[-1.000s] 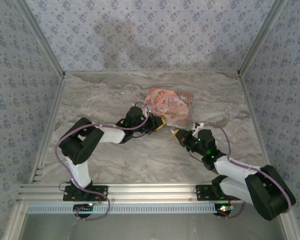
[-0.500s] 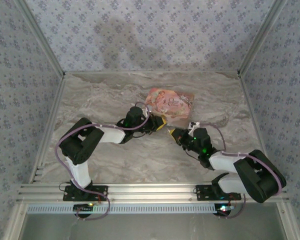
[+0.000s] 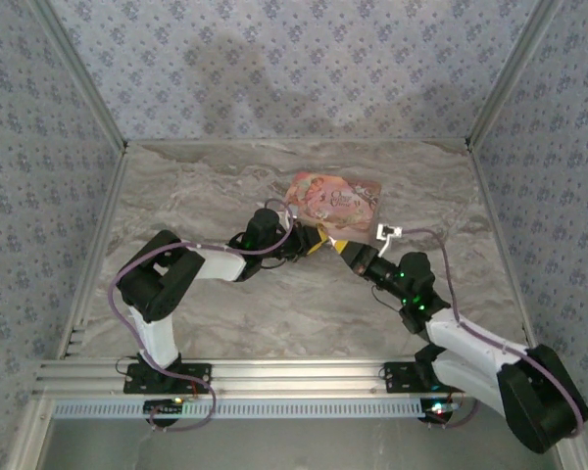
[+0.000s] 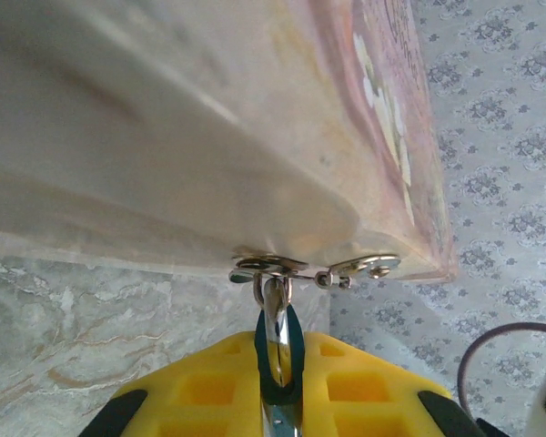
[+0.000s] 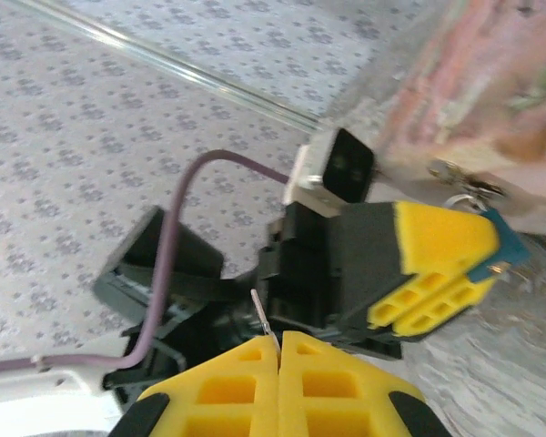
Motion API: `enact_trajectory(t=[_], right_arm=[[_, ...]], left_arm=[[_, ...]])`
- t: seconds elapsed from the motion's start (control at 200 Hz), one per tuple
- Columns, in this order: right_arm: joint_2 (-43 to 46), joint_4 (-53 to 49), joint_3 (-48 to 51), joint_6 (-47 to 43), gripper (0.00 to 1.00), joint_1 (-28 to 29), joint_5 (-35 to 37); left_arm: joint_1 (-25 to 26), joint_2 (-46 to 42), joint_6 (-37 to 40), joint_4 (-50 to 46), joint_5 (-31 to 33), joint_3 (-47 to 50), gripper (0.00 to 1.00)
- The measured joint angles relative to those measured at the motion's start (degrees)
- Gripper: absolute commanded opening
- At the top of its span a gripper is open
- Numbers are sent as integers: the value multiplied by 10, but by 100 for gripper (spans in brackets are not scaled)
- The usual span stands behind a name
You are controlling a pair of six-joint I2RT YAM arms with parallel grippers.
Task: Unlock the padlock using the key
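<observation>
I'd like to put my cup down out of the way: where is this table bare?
Bare marble lies back-left on the table, between the left wall and pink pouch; along the right wall; and near-centre between the left arm and right arm. It is crowded where the left end effector and right end effector meet at the pouch.

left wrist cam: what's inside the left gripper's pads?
A teal padlock, clamped edge-on in the left gripper. Its metal shackle rises through the zipper pulls of the pink pouch. The pads cover most of the lock body, so the keyhole is hidden.
</observation>
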State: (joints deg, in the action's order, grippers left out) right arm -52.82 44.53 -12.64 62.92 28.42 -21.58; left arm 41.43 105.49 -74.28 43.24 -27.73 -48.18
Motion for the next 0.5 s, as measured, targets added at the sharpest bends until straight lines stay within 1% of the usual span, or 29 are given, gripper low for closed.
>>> enact_trajectory(t=[0.13,0.305,0.41,0.5], right_arm=[[29,-22,-3,-21,0,-7,-12],[34,-63,-9,-44,0,-11,-18],[46,-127,-19,-80,0,-10,-14],[65,-201,-40,-134,0,-5,2]], left_arm=[[0,0,0,3,-1,0,12],[0,4,-4,10,-2,0,12],[0,8,-9,18,-3,1,12],[1,8,-11,20,-4,2,12]])
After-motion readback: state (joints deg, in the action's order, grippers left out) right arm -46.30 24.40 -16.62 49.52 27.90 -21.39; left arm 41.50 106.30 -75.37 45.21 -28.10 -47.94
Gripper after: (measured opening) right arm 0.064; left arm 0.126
